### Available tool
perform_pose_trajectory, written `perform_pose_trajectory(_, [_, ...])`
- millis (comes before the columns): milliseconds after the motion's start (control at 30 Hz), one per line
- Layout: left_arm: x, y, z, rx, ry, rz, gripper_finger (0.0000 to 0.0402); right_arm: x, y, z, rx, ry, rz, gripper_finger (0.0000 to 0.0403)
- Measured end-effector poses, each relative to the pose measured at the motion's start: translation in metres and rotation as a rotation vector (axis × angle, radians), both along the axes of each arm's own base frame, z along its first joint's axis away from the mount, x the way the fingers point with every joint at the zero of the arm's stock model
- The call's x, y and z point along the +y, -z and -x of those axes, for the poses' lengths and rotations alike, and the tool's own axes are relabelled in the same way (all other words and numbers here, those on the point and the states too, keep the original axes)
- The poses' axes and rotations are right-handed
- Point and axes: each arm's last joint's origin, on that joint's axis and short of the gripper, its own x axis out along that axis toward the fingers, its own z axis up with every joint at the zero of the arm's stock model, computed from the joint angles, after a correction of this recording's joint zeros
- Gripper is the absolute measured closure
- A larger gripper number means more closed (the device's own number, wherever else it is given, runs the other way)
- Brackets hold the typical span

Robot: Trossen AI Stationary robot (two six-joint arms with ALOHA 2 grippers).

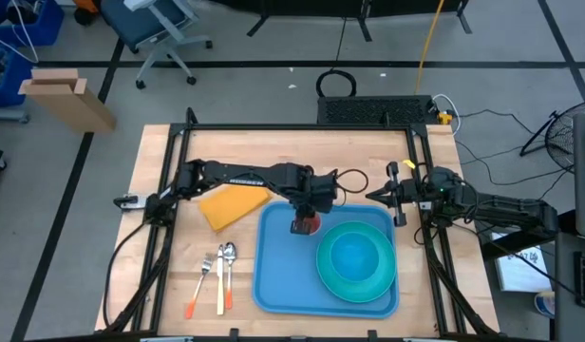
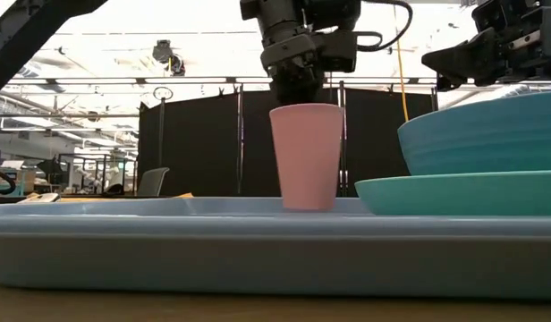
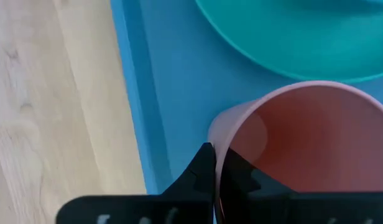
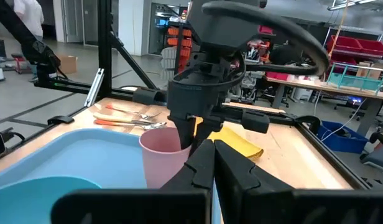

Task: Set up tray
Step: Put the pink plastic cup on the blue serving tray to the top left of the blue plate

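A large blue tray (image 1: 273, 275) is lying flat on the wooden worktop (image 1: 169, 190), toward its front edge and right of centre. A pink cup (image 2: 307, 156) is standing upright on the tray floor near the tray's back rim, close to the back-left corner. Beside it, a teal bowl (image 1: 354, 256) is sitting on a round teal plate (image 2: 454, 192), filling the tray's right half.

The left gripper (image 2: 298, 85) is reaching from the worktop's left side and hanging directly over the cup. Its fingers are pinching the cup's rim, one finger (image 3: 198, 171) outside the wall and the other inside. The right gripper (image 1: 387, 195) is waiting above the worktop's right edge, just off the tray's back-right corner, with its fingers closed together and holding nothing.

A yellow cloth (image 1: 234, 204) is lying on the worktop by the tray's back-left corner. A fork, a spoon and a knife are lying along the tray's left rim, not yet loaded.

The main risk is the cup tipping. The grip is catching only one side of a light, tall cup, so lifting away before the fingers are fully parting could drag it over. The cup is also standing near the plate's edge, so a sideways pull could knock it against the plate or bowl.
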Motion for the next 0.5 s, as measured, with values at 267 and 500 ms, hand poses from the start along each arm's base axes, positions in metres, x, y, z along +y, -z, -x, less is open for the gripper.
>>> perform_pose_trajectory(267, [-0.002,0.005,-0.002,0.013,0.004,0.002,0.0399,0.002,-0.003,0.006,-0.027,-0.001,-0.025,0.0403])
perform_pose_trajectory(500, [-0.007,0.018,-0.007,0.025,0.017,0.014,0.0399,0.003,0.001,0.012,-0.011,-0.001,-0.035,0.0403])
